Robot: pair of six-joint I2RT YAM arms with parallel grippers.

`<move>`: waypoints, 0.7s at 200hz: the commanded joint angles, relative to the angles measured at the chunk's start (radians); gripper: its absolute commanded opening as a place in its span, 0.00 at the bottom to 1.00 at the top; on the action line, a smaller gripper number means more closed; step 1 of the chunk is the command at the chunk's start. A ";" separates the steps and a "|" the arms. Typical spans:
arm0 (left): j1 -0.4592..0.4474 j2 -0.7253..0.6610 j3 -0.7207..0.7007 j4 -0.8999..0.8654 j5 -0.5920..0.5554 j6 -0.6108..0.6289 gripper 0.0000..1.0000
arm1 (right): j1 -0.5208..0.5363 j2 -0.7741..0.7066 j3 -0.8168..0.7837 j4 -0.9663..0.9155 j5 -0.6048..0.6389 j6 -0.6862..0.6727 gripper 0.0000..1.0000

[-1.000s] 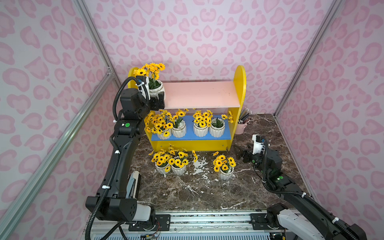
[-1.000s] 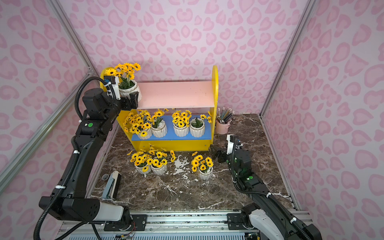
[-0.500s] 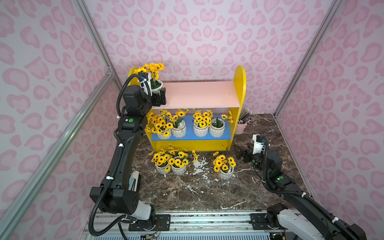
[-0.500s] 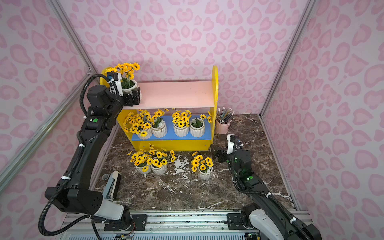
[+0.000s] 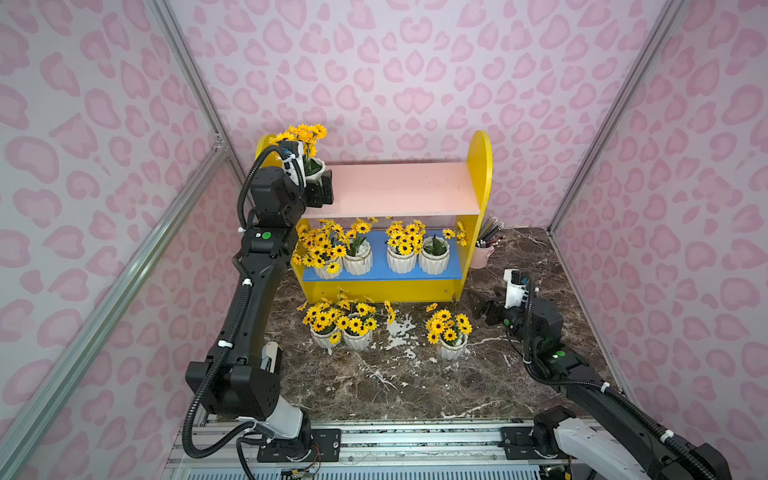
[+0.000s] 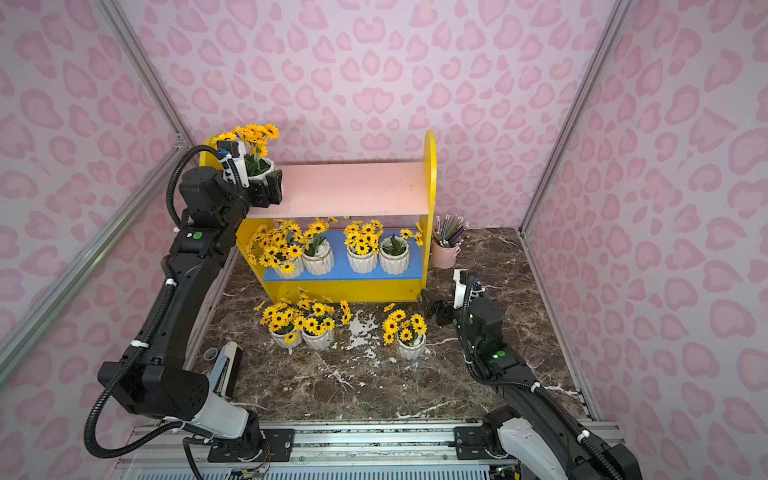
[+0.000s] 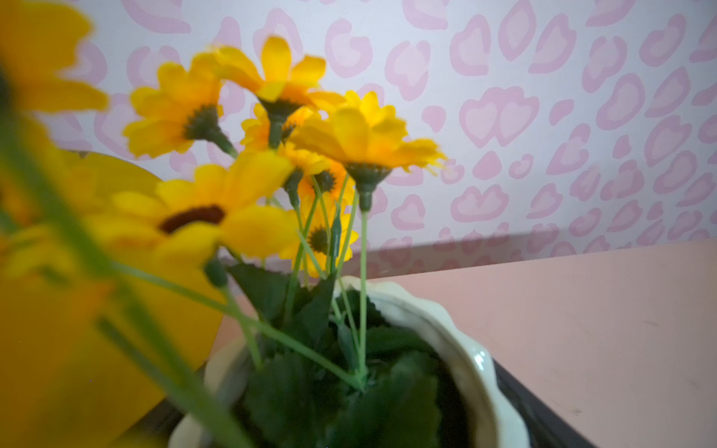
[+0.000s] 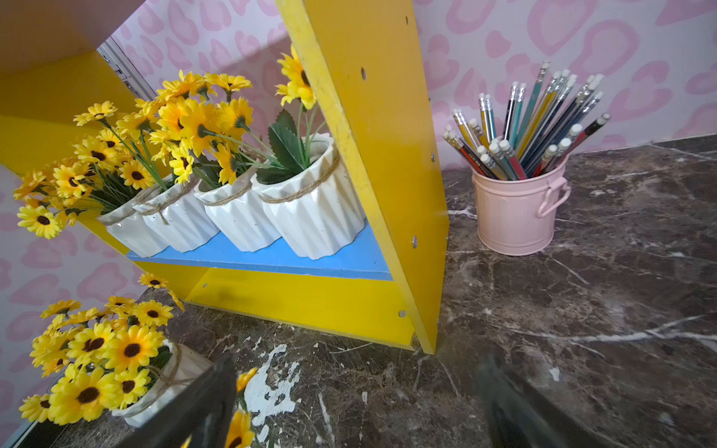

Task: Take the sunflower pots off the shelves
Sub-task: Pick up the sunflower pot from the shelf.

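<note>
Standing wide open around the sunflower pot (image 5: 314, 168) at nine o'clock on the pink board (image 5: 399, 189) is my left gripper (image 5: 319, 185); my right gripper (image 5: 484, 306) is open, empty.

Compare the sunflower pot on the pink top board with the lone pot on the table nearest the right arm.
The top-board pot stands on the pink upper board; the lone pot stands on the marble table in front of the shelves. The left gripper has its open jaws on either side of the top-board pot; the lone pot is free, with the open right gripper apart beside it. Both are upright white pots of yellow sunflowers.
</note>
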 commanded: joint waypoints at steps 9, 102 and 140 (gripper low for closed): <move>0.003 0.008 -0.013 0.093 0.011 0.018 0.98 | -0.002 0.003 0.005 0.036 -0.017 -0.013 0.98; 0.002 0.012 -0.041 0.128 0.043 0.042 0.92 | -0.002 -0.004 0.005 0.037 -0.016 -0.023 0.99; 0.003 0.000 -0.068 0.132 0.053 0.048 0.69 | -0.002 -0.015 0.001 0.042 -0.006 -0.024 0.98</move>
